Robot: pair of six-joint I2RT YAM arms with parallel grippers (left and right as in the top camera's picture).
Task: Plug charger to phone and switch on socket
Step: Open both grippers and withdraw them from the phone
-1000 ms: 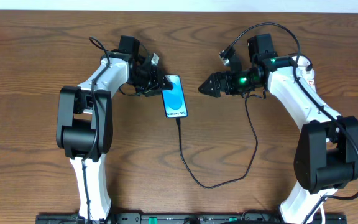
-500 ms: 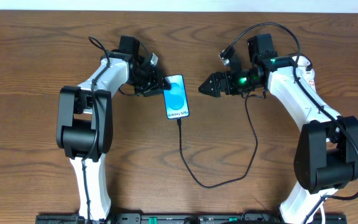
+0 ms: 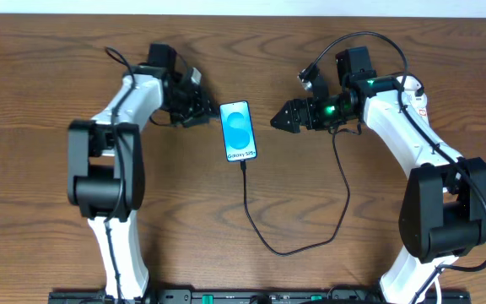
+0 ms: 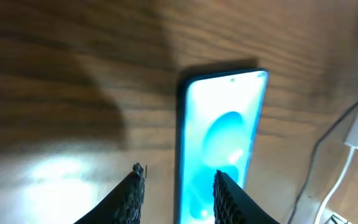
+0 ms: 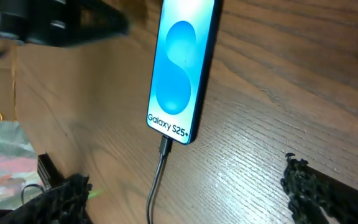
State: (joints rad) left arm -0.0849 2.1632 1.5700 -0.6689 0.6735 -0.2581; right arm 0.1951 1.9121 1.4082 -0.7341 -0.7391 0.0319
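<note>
Overhead: the phone (image 3: 237,131) lies mid-frame, long axis top to bottom, with the charger (image 3: 251,211) in its lower end. It sits between the left gripper (image 3: 202,115) and the right gripper (image 3: 275,121).
Left wrist: fingers partly apart, empty, phone ahead.
Right wrist: jaws wide, empty; socket unseen.

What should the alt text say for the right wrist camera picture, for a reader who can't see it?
A phone lies flat on the wooden table, its screen lit light blue and reading Galaxy S25+, with the black charger plugged into its bottom edge. The right gripper stands open, its dark fingers in the lower corners, touching nothing.
</note>
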